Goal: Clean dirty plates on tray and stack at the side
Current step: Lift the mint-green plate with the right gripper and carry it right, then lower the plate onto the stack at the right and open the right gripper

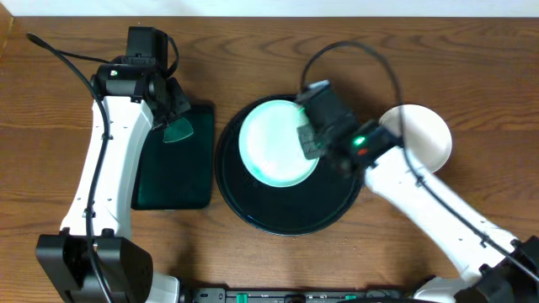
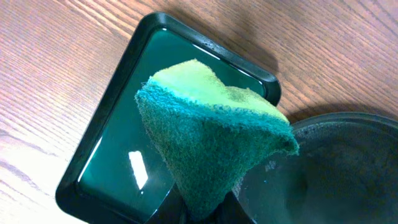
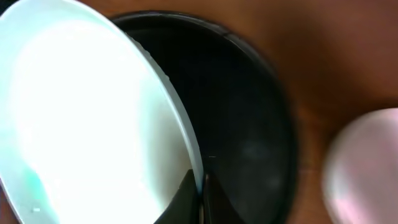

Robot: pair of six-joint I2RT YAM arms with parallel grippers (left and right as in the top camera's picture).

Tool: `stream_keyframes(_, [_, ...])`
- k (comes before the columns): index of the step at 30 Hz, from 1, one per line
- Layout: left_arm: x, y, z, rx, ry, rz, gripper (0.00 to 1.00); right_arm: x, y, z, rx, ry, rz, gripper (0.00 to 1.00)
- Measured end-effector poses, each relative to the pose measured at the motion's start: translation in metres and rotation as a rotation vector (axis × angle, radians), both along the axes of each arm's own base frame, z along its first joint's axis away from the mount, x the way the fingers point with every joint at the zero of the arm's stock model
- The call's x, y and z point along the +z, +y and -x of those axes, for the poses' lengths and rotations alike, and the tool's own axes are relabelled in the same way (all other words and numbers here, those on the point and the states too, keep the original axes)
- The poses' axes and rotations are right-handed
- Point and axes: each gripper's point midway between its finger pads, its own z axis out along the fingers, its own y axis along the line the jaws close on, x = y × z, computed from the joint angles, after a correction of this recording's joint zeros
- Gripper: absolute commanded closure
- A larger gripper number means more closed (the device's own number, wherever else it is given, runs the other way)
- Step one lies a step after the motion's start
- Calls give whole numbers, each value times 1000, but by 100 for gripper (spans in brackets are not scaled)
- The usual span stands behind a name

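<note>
Pinching the mint-green plate [image 1: 271, 145] by its rim with the right gripper [image 3: 200, 186], fingers closed thin on the edge, holding it tipped up over the round black tray [image 1: 286, 217]. Clamping a folded green sponge [image 2: 211, 137] in the left gripper [image 1: 173, 116], up above the dark green rectangular tray [image 1: 181, 181]. Looks like the put-away step for this plate. Next, probably: park it by the white plate [image 1: 428, 135] on the right.

Sponge [image 2: 211, 149], green tray [image 2: 109, 155] (wooden table [image 2: 50, 62])
</note>
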Motion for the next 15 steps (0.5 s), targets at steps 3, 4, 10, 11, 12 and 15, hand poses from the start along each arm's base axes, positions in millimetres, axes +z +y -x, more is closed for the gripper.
stream_keyframes(3, [0, 0, 0, 0, -2, 0, 93, 0, -20, -12, -32, 103, -179, 99])
stream_keyframes(4, [0, 0, 0, 0, -2, 0, 93, 1, -30, -16, -54, 127, -227, 99])
stream_keyframes(10, [0, 0, -1, -4, -3, -2, 93, -5, -139, -26, -369, 261, -381, 99])
stream_keyframes(11, [1, 0, -1, -6, -5, -2, 93, -8, -164, -24, -447, 275, -384, 99])
stream_keyframes(12, [1, 0, -2, -6, -7, -2, 93, -10, -186, -22, -513, 283, -383, 99])
stream_keyframes(15, [1, 0, -2, -9, -8, -3, 93, -17, -240, -13, -684, 290, -350, 99])
